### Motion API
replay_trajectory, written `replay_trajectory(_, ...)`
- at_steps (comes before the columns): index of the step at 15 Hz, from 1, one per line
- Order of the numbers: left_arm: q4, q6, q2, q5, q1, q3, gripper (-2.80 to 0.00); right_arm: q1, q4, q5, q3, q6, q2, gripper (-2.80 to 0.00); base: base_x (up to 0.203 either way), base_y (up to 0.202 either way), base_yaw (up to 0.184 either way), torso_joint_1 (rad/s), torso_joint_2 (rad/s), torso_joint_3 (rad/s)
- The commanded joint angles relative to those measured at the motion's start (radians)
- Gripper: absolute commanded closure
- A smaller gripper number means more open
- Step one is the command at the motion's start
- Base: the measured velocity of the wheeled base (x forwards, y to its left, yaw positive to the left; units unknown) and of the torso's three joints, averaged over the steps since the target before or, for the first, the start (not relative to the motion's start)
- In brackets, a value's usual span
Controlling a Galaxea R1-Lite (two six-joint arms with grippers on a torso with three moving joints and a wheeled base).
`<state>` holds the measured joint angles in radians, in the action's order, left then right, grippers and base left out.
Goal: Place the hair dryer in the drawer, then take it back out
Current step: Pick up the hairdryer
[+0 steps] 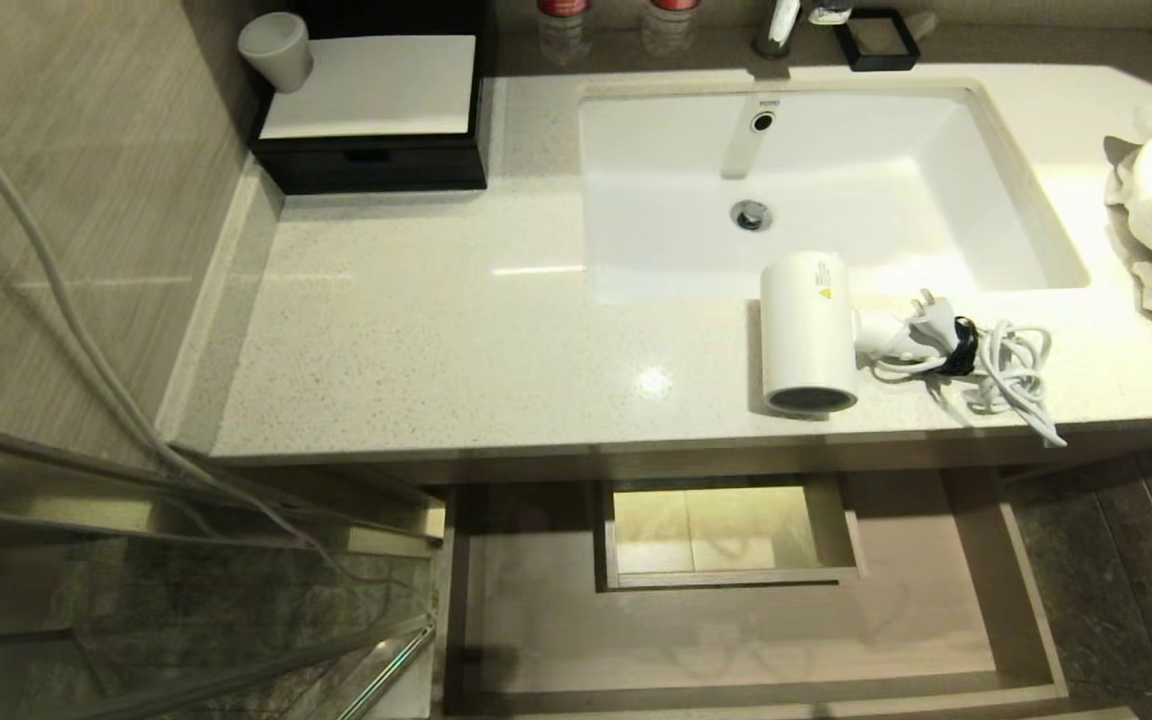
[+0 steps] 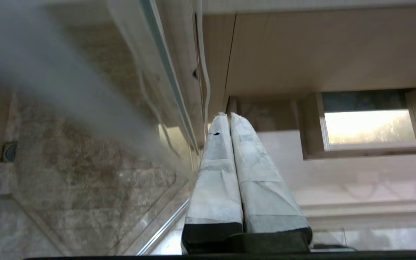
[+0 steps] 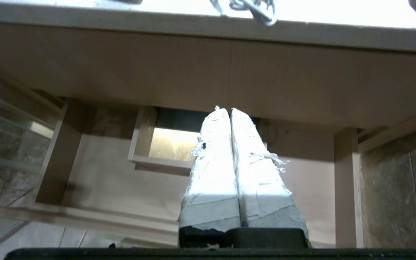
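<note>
The hair dryer lies on its side on the tabletop at the front rim of the sink, its barrel running front to back with the dark grille facing the tabletop's front edge, and its bundled cord trailing off to the right. Below, the drawer stands pulled out with nothing in it. Both arms hang low in front of the drawer, the left claw and right claw each pressed closed on nothing, fingertips angled forward and down.
</note>
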<state>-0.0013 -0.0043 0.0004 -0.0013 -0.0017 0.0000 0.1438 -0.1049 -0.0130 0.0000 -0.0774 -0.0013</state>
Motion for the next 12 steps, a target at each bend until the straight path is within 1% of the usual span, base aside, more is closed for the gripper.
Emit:
replay_trajectory(1, 0.000, 0.000, 0.000, 0.000, 0.000, 0.001, 0.00, 0.000, -0.001, 0.001, 0.040, -0.001, -0.039, 0.00, 0.000, 0.000, 0.000, 0.378, -0.32, 0.046)
replay_trajectory(7, 0.000, 0.000, 0.000, 0.000, 0.000, 0.000, 0.00, 0.000, 0.001, 0.001, 0.040, 0.001, -0.039, 0.00, 0.000, 0.000, 0.000, 0.404, -0.39, 0.015)
replay_trajectory(9, 0.000, 0.000, 0.000, 0.000, 0.000, 0.000, 0.00, 0.000, 0.001, 0.001, 0.040, 0.001, -0.039, 0.00, 0.000, 0.000, 0.000, 0.146, -0.14, -0.001)
replay_trajectory(12, 0.000, 0.000, 0.000, 0.000, 0.000, 0.000, 0.00, 0.000, -0.001, 0.001, 0.040, 0.001, -0.039, 0.00, 0.000, 0.000, 0.000, 0.013, -0.01, 0.001)
